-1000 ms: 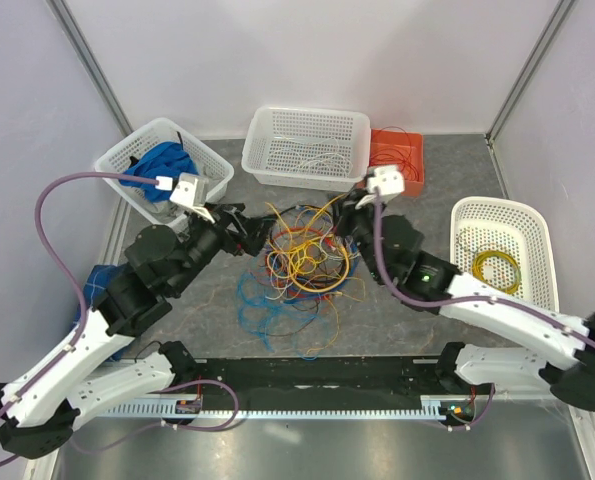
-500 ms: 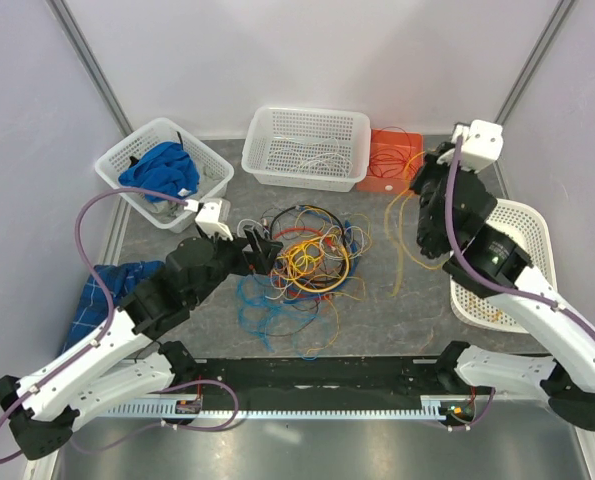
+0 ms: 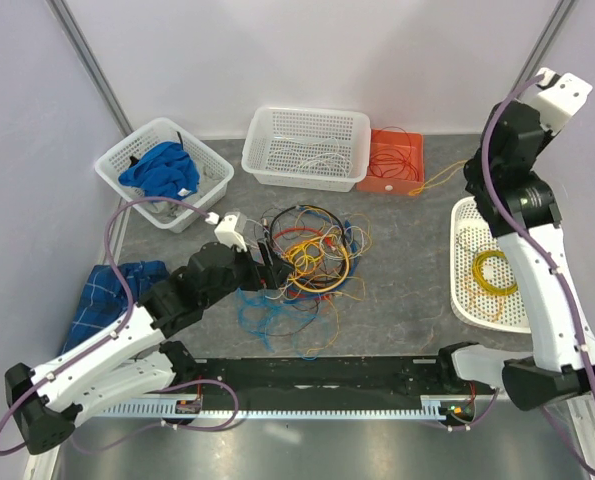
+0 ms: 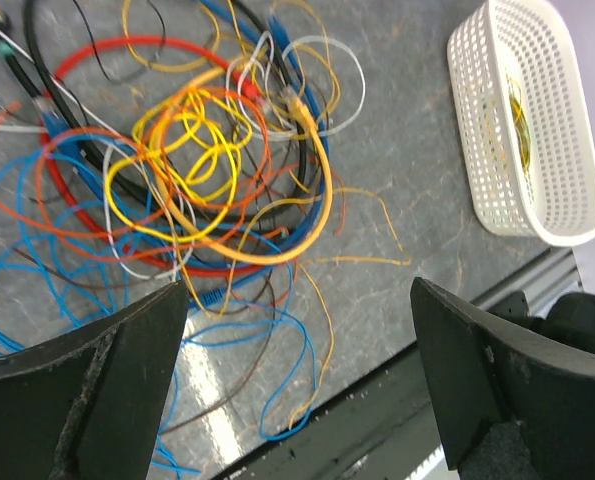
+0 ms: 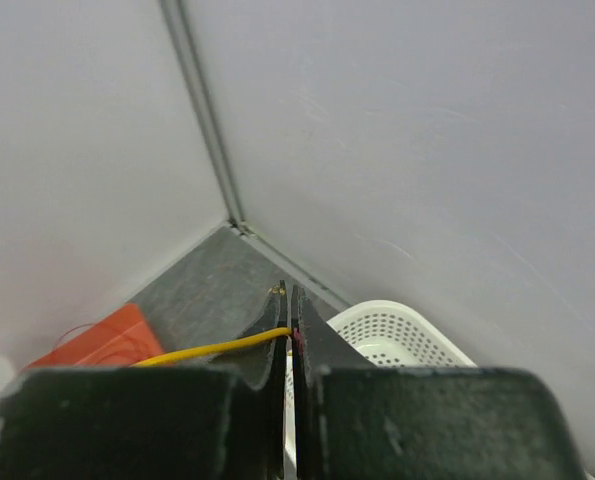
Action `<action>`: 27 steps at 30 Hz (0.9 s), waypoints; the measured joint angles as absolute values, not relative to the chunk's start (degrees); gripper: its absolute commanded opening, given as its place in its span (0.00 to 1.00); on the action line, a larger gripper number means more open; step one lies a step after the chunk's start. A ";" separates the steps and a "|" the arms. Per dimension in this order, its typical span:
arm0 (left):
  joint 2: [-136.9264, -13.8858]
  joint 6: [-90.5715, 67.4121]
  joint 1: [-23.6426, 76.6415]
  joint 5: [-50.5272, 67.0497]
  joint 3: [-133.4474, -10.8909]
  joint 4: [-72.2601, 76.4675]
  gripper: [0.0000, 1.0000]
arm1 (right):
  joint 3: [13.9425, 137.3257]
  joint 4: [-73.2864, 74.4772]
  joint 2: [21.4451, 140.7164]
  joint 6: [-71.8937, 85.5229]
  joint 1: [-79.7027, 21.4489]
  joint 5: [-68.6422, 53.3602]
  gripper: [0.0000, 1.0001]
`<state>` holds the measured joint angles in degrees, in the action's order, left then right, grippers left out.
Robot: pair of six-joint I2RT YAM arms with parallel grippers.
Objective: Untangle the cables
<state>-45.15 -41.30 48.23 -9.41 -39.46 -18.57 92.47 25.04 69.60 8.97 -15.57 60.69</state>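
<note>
The cables [image 4: 207,170] run off the left wrist view's top and left edges. The right jaws hide most of the white basket [image 5: 397,335] and the far end of the yellow cable [image 5: 212,349]. The left arm [image 3: 127,335] covers part of the checked cloth [image 3: 97,300].

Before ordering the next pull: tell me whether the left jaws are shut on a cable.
No, the left jaws stand wide apart over the cables, gripping nothing.

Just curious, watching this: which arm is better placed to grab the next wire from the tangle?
Left. The left gripper hangs open right at the cables; the right gripper is raised far off to the side, shut on a yellow cable.
</note>
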 measured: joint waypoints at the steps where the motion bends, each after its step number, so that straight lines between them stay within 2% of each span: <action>1: -45.34 -41.80 48.23 -8.73 -39.13 -18.57 1.00 | 92.58 25.89 70.52 10.00 -12.99 59.75 0.00; 12: -44.66 -44.71 48.23 -4.10 -35.27 -18.70 1.00 | 84.71 31.53 73.06 21.89 3.60 53.15 0.00; 21: -43.20 -45.89 48.23 -2.28 -33.61 -18.44 1.00 | 75.79 31.99 72.29 26.83 11.00 51.83 0.00; 27: -41.82 -46.74 48.23 -1.37 -32.25 -18.31 1.00 | 65.30 31.62 72.14 30.70 15.68 47.88 0.00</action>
<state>-41.82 -46.74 48.23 -1.37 -32.25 -18.31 65.30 31.62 72.14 30.70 15.68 47.88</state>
